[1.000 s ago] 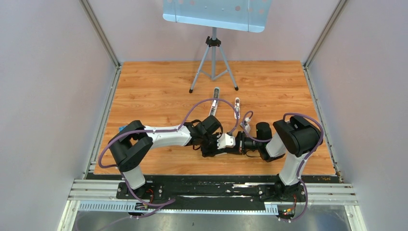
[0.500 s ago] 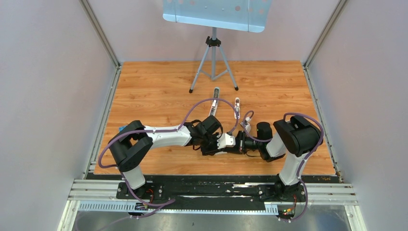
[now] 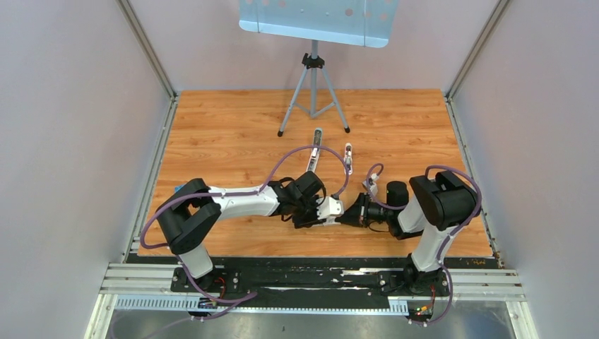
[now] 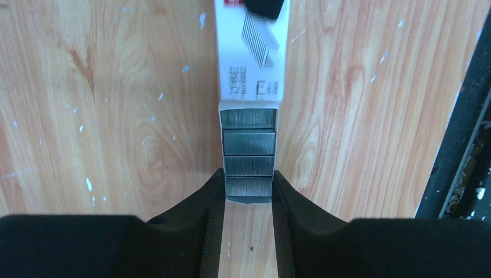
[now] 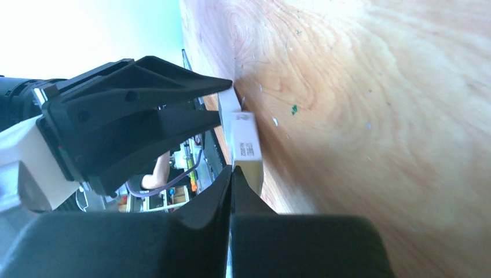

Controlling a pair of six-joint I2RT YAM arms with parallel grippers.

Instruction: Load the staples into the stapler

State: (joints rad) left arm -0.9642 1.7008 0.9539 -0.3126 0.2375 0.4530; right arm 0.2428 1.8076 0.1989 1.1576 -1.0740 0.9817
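Stapler point(image 3: 315, 148) lies opened out on wooden table point(image 3: 212, 127), near tripod point(image 3: 313, 92) feet, well apart from both grippers. Left gripper point(image 4: 247, 191) clamps tray end of small white staple carton point(image 4: 249, 63); fingers point(image 4: 202, 202) press tray sides. Staples point(image 4: 249, 152): grey blocks in row in pulled-out tray, nearest one between left fingertips. Right gripper point(image 5: 231, 174) at carton's far end, fingertips pressed together; whether gripping carton, cannot tell.

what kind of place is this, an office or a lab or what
Most likely a robot test cell in a lab, not an office: plain pale walls box in a wood-grain table, a tripod holds a perforated metal panel, and two arms are bolted to a rail.
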